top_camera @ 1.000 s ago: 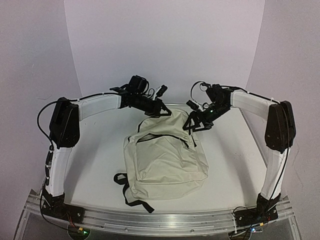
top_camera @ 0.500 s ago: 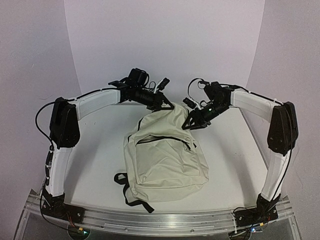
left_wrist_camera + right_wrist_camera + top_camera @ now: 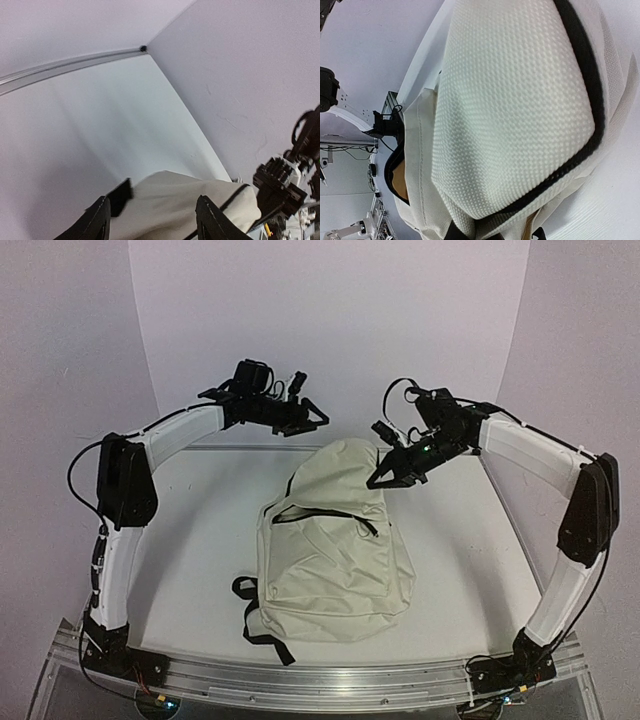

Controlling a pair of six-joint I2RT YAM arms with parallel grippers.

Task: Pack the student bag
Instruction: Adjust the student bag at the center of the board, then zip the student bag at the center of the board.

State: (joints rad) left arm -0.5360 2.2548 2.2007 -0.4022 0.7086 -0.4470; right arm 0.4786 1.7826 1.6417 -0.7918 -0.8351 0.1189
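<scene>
The student bag [image 3: 335, 550], cream with black zippers and straps, lies in the middle of the white table with its top end raised. My right gripper [image 3: 383, 480] is shut on the fabric at the bag's top right corner. In the right wrist view the bag [image 3: 515, 100] fills the frame, and the gripper [image 3: 492, 235] pinches the cloth at the bottom edge. My left gripper [image 3: 318, 420] hovers open, above and to the back left of the bag's top. In the left wrist view its fingers [image 3: 100, 220] stand apart over the bag [image 3: 175, 205] and touch nothing.
Black shoulder straps [image 3: 250, 625] trail from the bag's near left corner. The front pocket zipper [image 3: 320, 515] gapes partly open. A black handle loop [image 3: 120, 195] sticks out at the bag's top. The right arm's wrist [image 3: 280, 180] is close to the left gripper. A metal rail [image 3: 320, 680] runs along the near edge.
The left gripper opened, let go of the bag's top, and rose back and to the left. The right gripper stayed closed on the top right corner. The bag shifted slightly right.
</scene>
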